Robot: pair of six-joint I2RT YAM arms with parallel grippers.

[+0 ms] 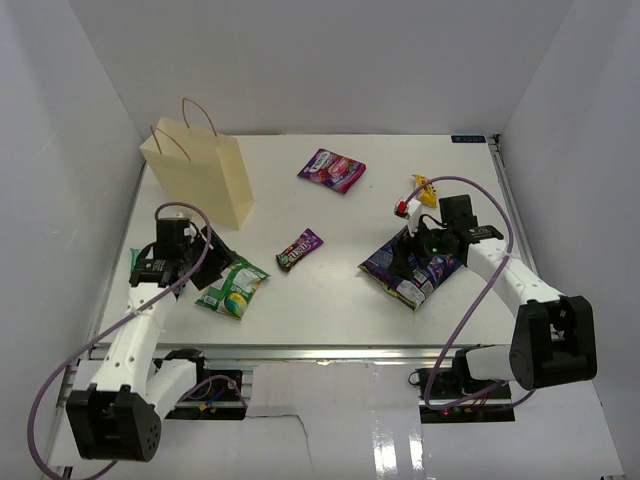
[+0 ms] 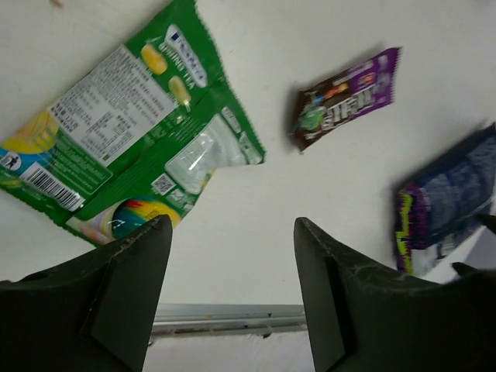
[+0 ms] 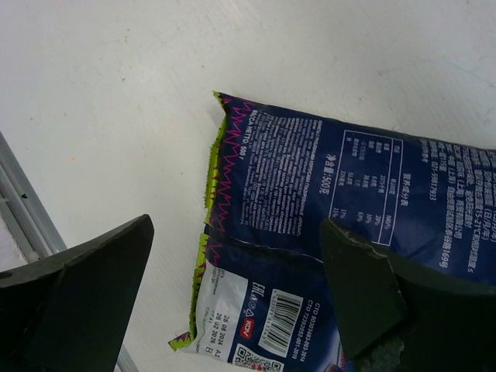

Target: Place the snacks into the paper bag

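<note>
Left arm (image 1: 140, 320) rises from its base at the near edge and folds at the wrist, tipping the left gripper (image 2: 232, 229) downward and toward the middle, its two dark fingers (image 2: 124, 287) held apart. Opposite, the right arm (image 1: 510, 275) reaches forward and inward, elbow low, with the right gripper (image 3: 236, 225) aimed down and its jaws spread wide.

A white table (image 1: 330, 290) lies under the left pincer (image 2: 231, 225), its aluminium rail (image 2: 232, 314) showing between the fingers. White walls (image 1: 320, 60) rise beyond; a small blue label (image 1: 467, 139) sits far beyond the right pincer (image 3: 236, 226).
</note>
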